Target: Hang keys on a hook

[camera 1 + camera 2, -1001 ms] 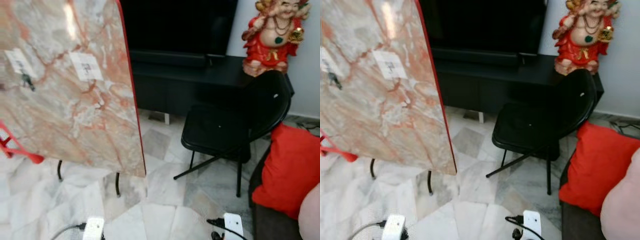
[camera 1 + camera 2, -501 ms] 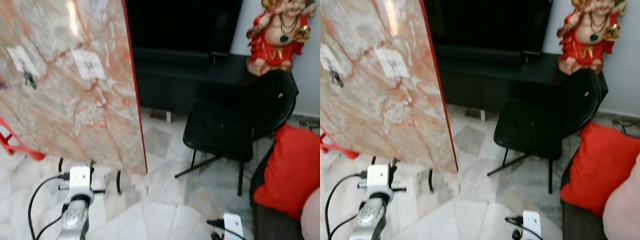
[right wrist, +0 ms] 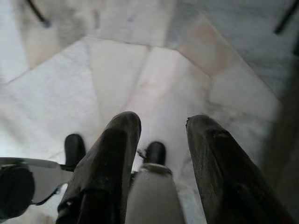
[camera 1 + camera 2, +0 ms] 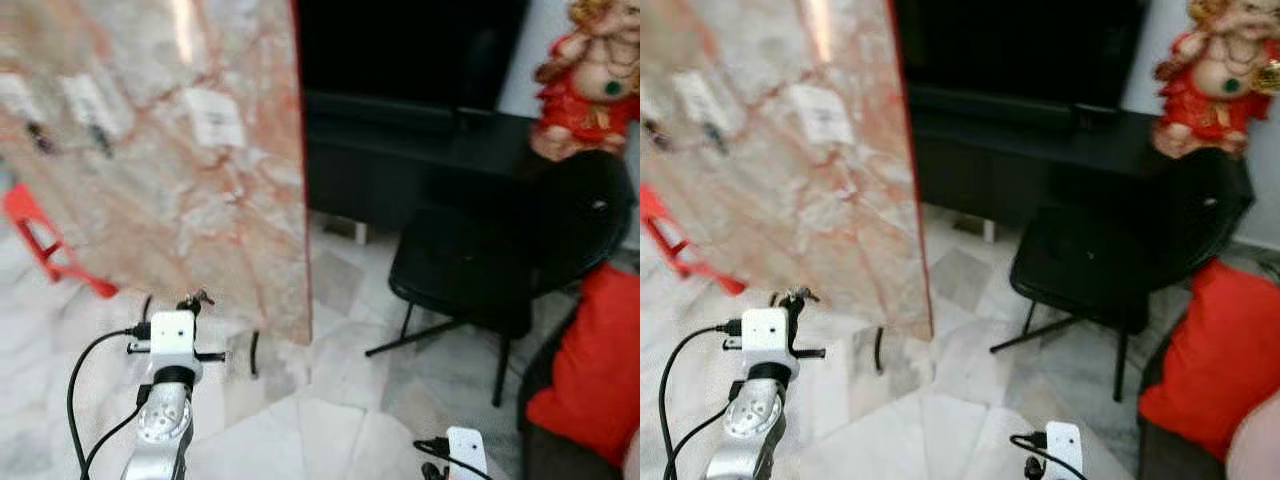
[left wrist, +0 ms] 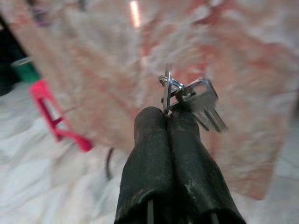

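Note:
A bunch of silver keys (image 5: 201, 100) on a ring is pinched in my left gripper (image 5: 167, 114), whose fingers are shut on the ring. In the eye views the left arm is raised at the lower left, with the keys (image 4: 194, 298) at its tip just in front of the lower part of an upright pink marble board (image 4: 200, 220). The board carries white stick-on hooks (image 4: 215, 115) high up, and two further left (image 4: 90, 100) have small dark items hanging. My right gripper (image 3: 161, 123) hangs low over the floor, open and holding nothing.
A black folding chair (image 4: 500, 260) stands right of the board, before a black TV cabinet (image 4: 420, 150) with a red figurine (image 4: 590, 85). A red cushion (image 4: 590, 370) lies at the far right. A red frame (image 4: 50, 245) sits left of the board on the marble floor.
My left arm has come up into view with the keys and now sits closer to the board. The camera has turned left, shifting the scene to the right.

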Tool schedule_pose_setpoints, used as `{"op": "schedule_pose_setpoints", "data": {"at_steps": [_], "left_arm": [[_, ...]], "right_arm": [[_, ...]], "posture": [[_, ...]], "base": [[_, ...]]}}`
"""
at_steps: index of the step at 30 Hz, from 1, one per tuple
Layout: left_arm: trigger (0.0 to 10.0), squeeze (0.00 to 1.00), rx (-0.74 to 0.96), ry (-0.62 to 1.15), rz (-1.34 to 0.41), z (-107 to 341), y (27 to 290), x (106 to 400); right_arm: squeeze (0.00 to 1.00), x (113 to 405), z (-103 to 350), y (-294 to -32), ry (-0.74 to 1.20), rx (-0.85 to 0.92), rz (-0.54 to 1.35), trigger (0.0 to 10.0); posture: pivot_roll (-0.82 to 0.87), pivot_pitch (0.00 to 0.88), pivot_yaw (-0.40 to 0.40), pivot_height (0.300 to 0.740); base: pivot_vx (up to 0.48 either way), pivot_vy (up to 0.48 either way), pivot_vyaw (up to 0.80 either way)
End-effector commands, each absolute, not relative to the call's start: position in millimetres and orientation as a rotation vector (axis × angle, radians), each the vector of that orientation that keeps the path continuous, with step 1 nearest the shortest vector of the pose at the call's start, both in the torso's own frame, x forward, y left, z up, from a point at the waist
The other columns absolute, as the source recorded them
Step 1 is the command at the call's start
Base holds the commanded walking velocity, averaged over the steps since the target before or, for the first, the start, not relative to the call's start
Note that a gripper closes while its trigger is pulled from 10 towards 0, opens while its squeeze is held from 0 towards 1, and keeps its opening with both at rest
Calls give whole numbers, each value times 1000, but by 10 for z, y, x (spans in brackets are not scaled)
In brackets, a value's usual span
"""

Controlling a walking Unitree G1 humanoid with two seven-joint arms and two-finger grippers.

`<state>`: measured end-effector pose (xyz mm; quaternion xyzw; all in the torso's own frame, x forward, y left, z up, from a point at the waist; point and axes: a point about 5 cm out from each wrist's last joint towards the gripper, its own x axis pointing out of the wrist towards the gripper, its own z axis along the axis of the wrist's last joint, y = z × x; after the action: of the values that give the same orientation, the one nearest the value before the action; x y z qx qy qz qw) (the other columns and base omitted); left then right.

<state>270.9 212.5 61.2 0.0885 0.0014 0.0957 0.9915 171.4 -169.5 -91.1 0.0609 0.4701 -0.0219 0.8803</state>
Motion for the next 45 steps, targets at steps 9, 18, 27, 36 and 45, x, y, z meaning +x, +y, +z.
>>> {"op": "schedule_pose_setpoints", "data": {"at_steps": [9, 18, 27, 36, 45], "left_arm": [[10000, 0, 173, -39, 190, 765, 2099, 2785], [10000, 0, 168, -50, 193, 805, 2088, 2803], [10000, 0, 165, -60, 202, 832, 2084, 2820], [10000, 0, 164, -75, 210, 864, 2089, 2821], [10000, 0, 164, -75, 210, 864, 2089, 2821]], "right_arm": [[0, 1704, -915, -1711, 983, 131, -53, 10000], [0, 1712, -912, -1708, 986, 115, -39, 10000], [0, 1716, -909, -1705, 979, 121, -33, 10000], [0, 1715, -909, -1703, 979, 125, -30, 10000], [0, 1715, -909, -1703, 979, 125, -30, 10000]], "posture": [[-64, 0, 14, 740], [-63, 0, 13, 740], [-63, 0, 11, 740], [-60, 0, 7, 740], [-60, 0, 7, 740]], "base": [[269, 0, 0], [276, 0, 0], [280, 0, 498], [281, 0, 0], [281, 0, 0]]}}
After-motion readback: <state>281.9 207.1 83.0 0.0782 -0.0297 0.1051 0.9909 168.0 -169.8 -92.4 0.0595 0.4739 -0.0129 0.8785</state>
